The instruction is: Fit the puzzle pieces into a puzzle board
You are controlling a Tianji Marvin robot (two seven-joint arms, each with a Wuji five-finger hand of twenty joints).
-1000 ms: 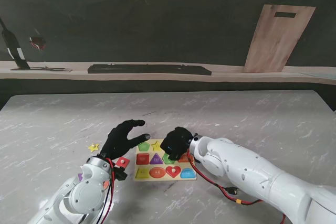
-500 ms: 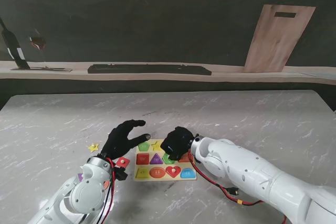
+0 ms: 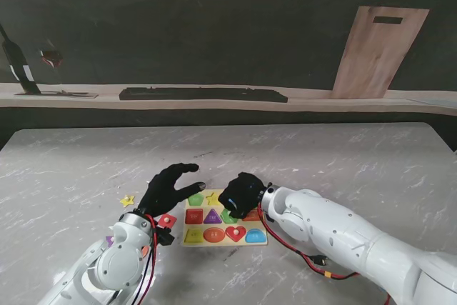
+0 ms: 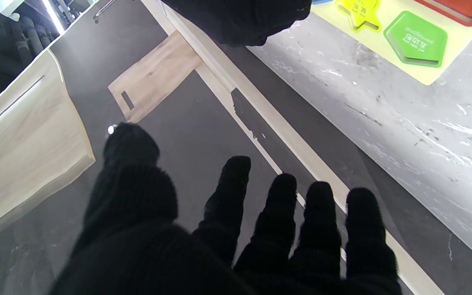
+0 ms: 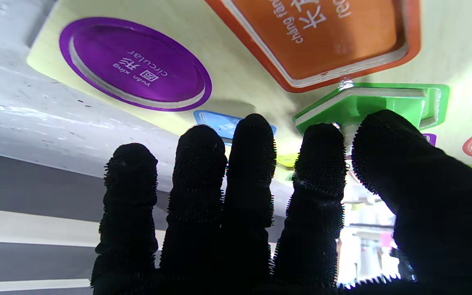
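The right hand (image 3: 240, 195) pinches a green puzzle piece (image 5: 367, 107) with its thumb and one finger, right over its hole in the puzzle board (image 3: 191, 236) on the desk (image 3: 321, 155). The left hand (image 3: 168, 185) waits beside the board, fingers apart, holding nothing.

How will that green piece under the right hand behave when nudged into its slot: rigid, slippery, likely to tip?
The green piece looks like a flat, thick-edged slab, so probably rigid and light. It sits tilted at its recess, one edge raised, so it may rock or jam until level. Its glossy face could slip, though the right hand has nubbed fingers that should help.
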